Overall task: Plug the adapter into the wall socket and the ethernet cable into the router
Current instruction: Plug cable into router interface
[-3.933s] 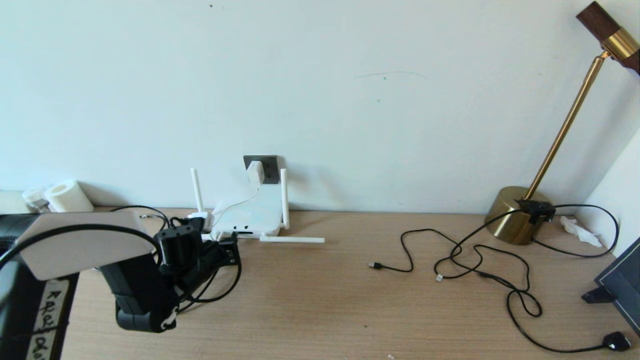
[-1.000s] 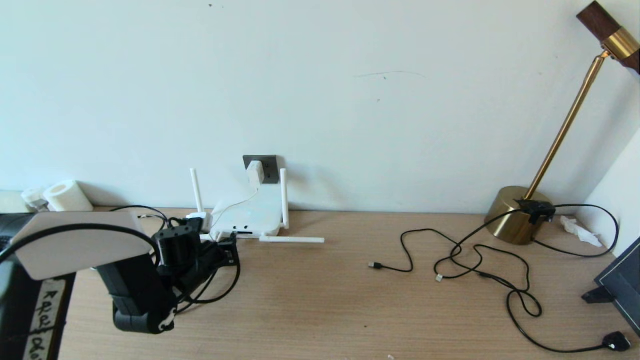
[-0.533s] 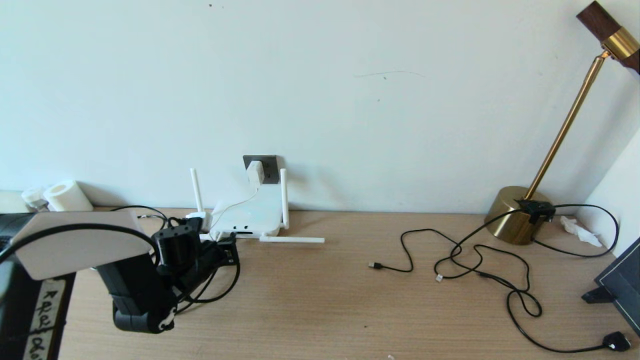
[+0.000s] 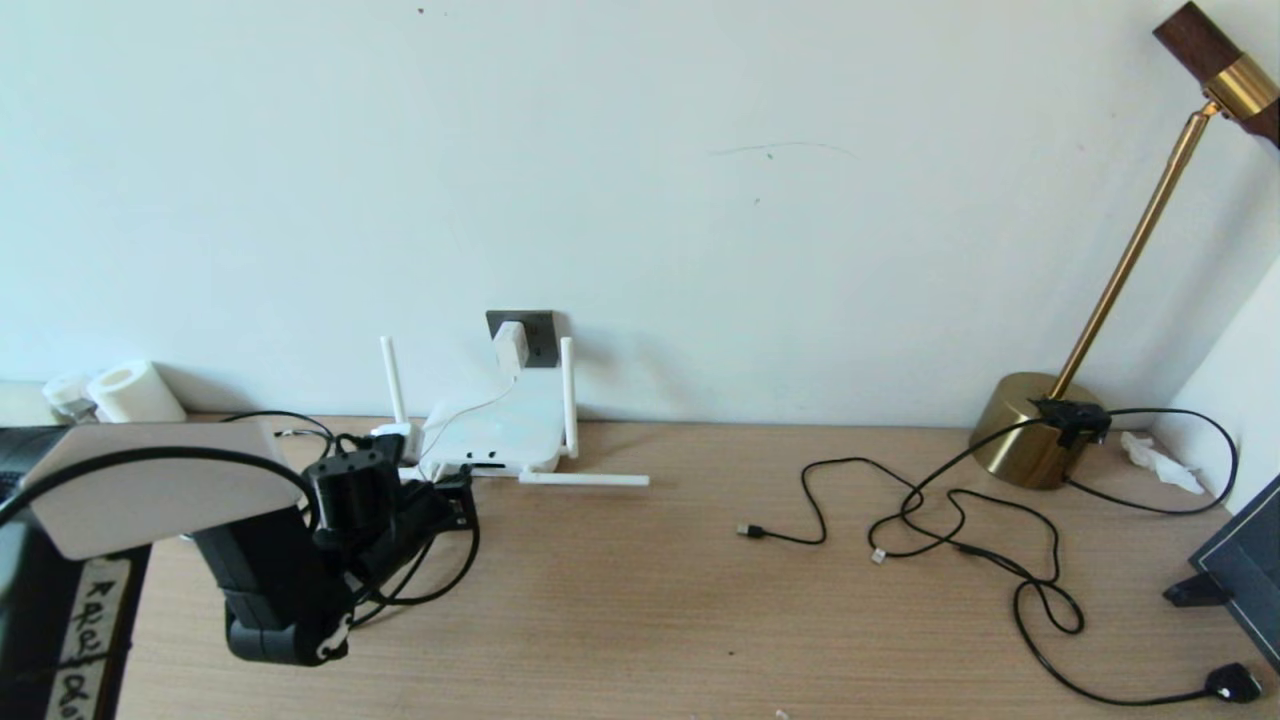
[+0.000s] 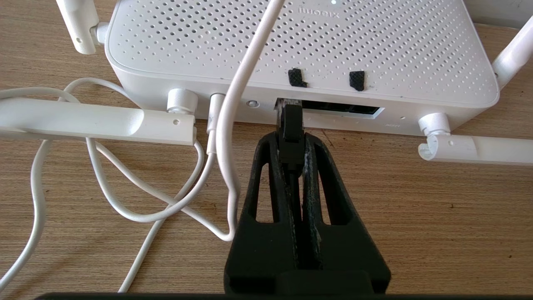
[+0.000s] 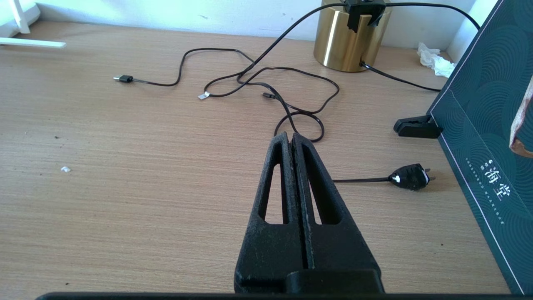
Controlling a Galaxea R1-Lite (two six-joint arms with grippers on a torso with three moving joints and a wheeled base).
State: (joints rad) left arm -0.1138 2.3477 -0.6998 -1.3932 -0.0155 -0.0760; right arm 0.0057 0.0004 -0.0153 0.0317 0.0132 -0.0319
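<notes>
The white router (image 4: 495, 435) lies flat on the desk against the wall, with the dark grey wall socket (image 4: 538, 335) above it. The white adapter (image 4: 510, 346) sits in that socket, and its thin white cord (image 5: 233, 104) drapes over the router (image 5: 291, 46). My left gripper (image 5: 291, 139) is shut on the black connector of the ethernet cable (image 5: 290, 125). The connector's tip is at the left end of the router's dark port slot. In the head view the left gripper (image 4: 455, 500) is just in front of the router, and the ethernet cable (image 4: 476, 555) loops below it. My right gripper (image 6: 290, 136) is shut on nothing above bare desk.
Two router antennas lie flat on the desk. A brass lamp (image 4: 1030, 440) stands at the far right, with thin black cords (image 4: 960, 520) and a black plug (image 4: 1232, 683) strewn before it. A dark box (image 4: 1245, 570) leans at the right edge. A paper roll (image 4: 130, 393) is at the back left.
The left arm has edged slightly to the left since the oldest frame. Over the last second nothing has visibly moved.
</notes>
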